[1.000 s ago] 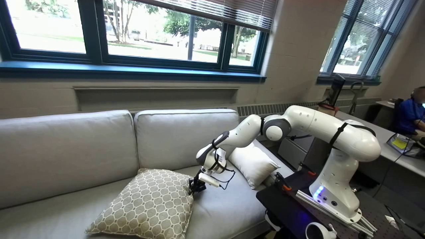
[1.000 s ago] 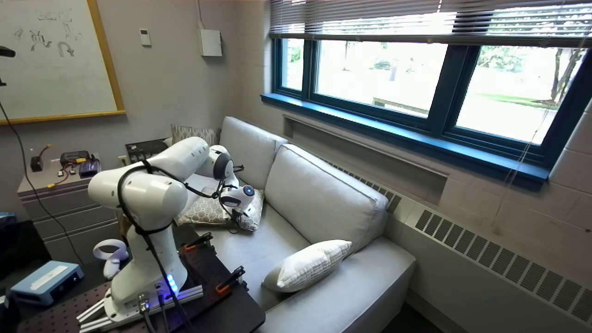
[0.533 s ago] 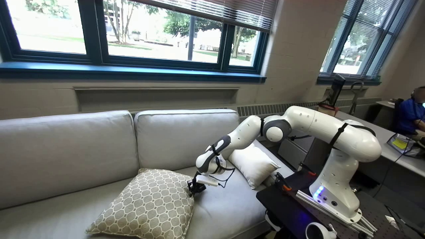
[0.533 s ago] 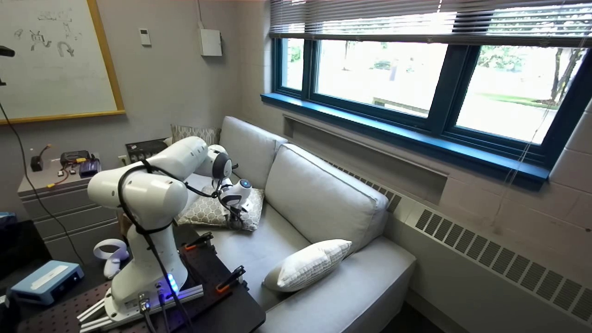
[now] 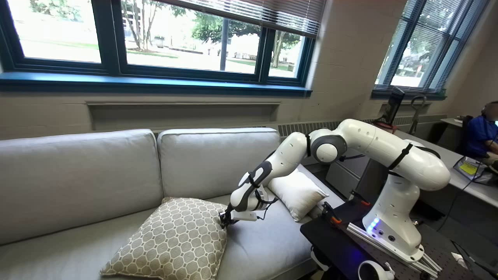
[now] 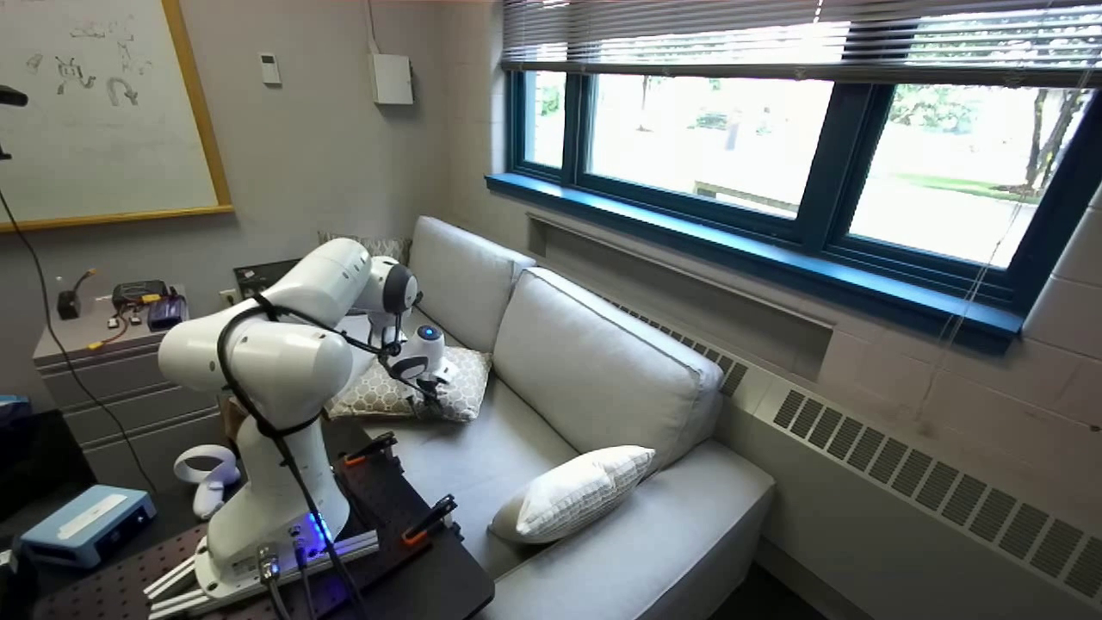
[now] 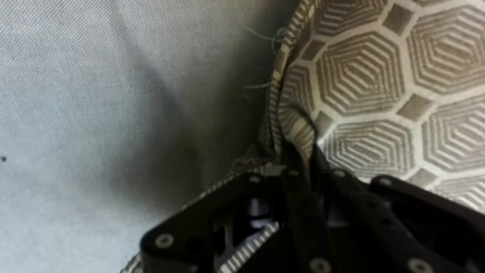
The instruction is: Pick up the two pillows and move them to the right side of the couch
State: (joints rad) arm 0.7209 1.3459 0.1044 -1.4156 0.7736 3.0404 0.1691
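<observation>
Beige-grey couch (image 5: 268, 245) stood under a blue-framed window (image 5: 190, 42), robot arm (image 5: 362, 140) on blk bench (image 6: 422, 577) alongside. Tan pillow (image 5: 171, 241) was sq, cream lattice, piped edge; on couch, well L of smaller white pillow (image 5: 297, 192) at R armrest (image 6: 663, 525). Gripper (image 7: 304, 157) was narrow, pinching a trim fold (image 7: 303, 136) on its R side. Only wrist view showed that fold + loose threads (image 7: 257, 87); whiteboard (image 6: 103, 112) only in an exterior view.

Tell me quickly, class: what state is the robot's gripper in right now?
Gripper: closed, holding the patterned pillow by a pinched fold at its edge.
</observation>
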